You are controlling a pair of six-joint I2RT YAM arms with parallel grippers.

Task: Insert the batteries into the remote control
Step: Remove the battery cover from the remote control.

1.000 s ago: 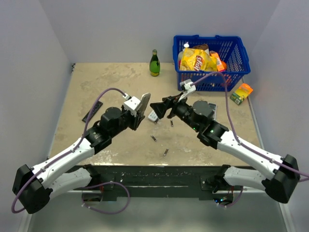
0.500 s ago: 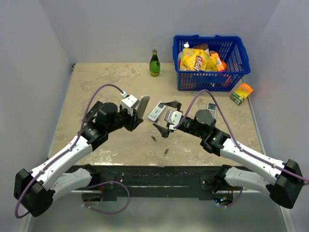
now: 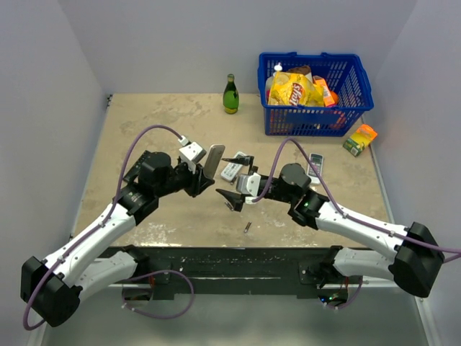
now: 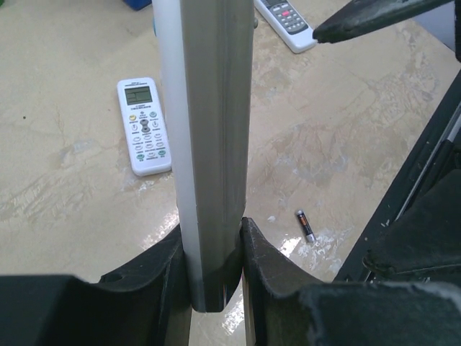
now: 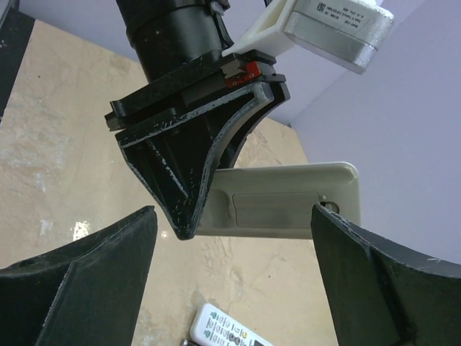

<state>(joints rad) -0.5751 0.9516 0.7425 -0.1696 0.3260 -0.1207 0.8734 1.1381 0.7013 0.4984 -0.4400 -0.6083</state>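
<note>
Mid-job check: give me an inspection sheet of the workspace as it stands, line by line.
Surface: beige table, mottled and glossy.
Job's things: remote control held upright off the table, its back cover apparently closed; one battery lying loose near the front edge; other batteries not clearly seen.
Clutter: two spare white remotes, green bottle, blue basket of snack bags, orange carton.
Grippers: left gripper shut on the remote control's end; right gripper open, facing it.
Cables: purple cable arching over the left arm and another over the right arm.
Surroundings: plain pale walls; nothing else seen.
</note>
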